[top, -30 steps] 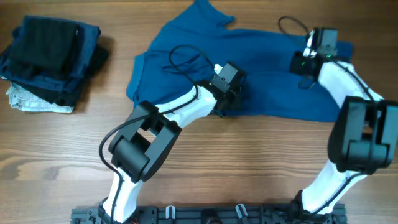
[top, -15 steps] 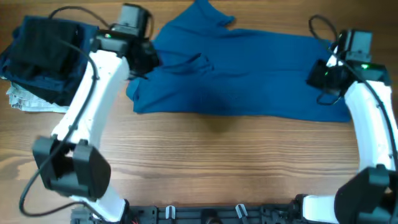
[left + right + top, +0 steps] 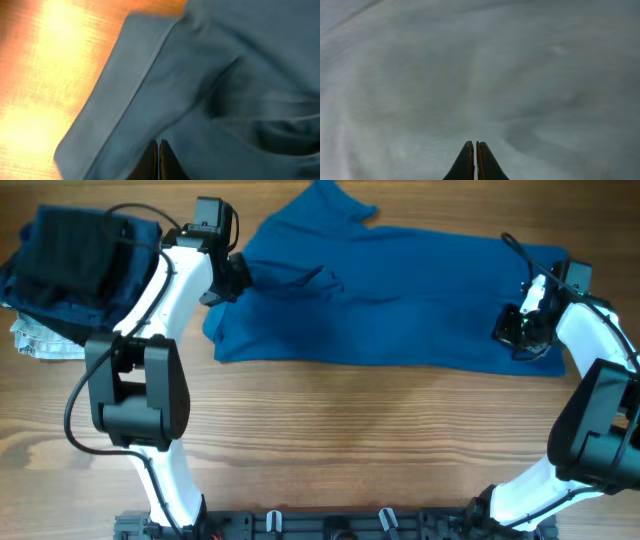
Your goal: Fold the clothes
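The left arm (image 3: 150,330) is rising from the near edge of the table (image 3: 350,440), bending at its dark elbow block and reaching away toward the far left. The left gripper (image 3: 230,278) is hovering at the left end of the T-shirt (image 3: 380,300), right by the bunched fabric there. In the left wrist view its fingers (image 3: 148,165) are pressing together, tips pointing at a hemmed sleeve; whether any cloth is caught between them is impossible to tell. The right arm (image 3: 600,380) is climbing from the near right corner, folding at its elbow and stretching its white forearm inward, so that the right gripper (image 3: 520,330) is sitting over the right end of the shirt. Its fingers (image 3: 465,164) are likewise pressing together, with nothing visibly between them. The shirt is lying flat and sideways across the far half of the table, one sleeve poking toward the far edge. A stack of dark folded garments (image 3: 80,270) is resting at the far left, on top of a whitish cloth (image 3: 40,340), and the left forearm is passing just beside it. The right wrist view is showing only washed-out, blurred fabric, so which part of the shirt lies below cannot be made out. The overhead picture is cutting off the right arm's outer side and the stack's left edge.
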`<state>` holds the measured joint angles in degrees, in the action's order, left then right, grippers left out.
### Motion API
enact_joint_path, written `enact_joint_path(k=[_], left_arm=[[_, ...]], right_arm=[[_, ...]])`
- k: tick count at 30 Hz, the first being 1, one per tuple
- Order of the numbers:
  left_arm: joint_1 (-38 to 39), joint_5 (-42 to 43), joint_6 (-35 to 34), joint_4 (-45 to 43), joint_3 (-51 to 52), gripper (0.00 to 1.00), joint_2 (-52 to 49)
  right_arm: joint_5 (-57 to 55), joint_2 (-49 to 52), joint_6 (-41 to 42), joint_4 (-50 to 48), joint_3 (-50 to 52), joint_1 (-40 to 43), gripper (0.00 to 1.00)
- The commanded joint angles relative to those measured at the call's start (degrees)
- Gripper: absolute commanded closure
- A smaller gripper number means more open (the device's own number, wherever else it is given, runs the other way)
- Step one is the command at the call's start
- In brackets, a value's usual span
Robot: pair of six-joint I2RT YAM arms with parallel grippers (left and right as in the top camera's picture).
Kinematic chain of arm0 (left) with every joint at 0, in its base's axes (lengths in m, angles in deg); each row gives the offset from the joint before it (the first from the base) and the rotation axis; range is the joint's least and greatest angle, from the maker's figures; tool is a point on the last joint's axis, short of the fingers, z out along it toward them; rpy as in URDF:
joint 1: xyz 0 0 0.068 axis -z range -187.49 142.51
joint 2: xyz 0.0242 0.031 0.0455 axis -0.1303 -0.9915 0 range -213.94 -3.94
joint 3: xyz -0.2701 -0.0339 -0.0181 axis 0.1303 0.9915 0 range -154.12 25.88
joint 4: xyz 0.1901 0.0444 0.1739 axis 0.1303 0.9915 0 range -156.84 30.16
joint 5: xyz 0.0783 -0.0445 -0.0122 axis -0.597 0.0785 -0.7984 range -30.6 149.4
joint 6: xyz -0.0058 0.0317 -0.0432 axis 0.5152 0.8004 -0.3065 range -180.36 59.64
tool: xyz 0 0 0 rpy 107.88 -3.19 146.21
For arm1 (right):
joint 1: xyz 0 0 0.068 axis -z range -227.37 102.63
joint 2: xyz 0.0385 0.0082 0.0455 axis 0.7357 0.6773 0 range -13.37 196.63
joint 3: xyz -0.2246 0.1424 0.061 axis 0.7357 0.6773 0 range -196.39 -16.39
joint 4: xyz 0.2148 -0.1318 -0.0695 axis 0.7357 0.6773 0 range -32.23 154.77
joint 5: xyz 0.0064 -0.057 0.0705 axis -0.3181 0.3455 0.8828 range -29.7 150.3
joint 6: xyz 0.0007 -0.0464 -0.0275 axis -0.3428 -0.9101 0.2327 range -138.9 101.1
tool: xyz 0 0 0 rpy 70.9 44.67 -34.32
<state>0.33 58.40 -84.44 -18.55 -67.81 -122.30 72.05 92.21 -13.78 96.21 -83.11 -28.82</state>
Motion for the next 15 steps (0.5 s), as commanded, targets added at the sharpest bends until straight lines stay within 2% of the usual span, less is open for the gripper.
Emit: enact_joint_path(k=[1,5,9,12,15], left_arm=[[-0.07,-0.59,4.42,-2.86,0.09,0.96,-2.27],[-0.07,-1.53,4.37,-4.26,0.11,0.96,-7.54],[-0.07,-2.71,4.35,-5.05,0.11,0.96,-10.40],[0.17,-2.49,4.17,-3.96,0.24,0.96,-11.89],[0.22,-2.51,3.67,-1.25,0.79,0.96,-11.93]], right_arm=[[4.61,0.94,-3.80,-0.66,0.66,0.02,0.96],[1.62,0.94,-3.04,-1.68,1.92,0.04,0.96],[0.87,0.94,-2.95,-8.83,8.35,0.04,0.96],[-6.82,0.94,2.91,-11.58,12.79,0.09,0.96],[-15.10,0.94,7.17,-7.21,13.81,0.09,0.96]])
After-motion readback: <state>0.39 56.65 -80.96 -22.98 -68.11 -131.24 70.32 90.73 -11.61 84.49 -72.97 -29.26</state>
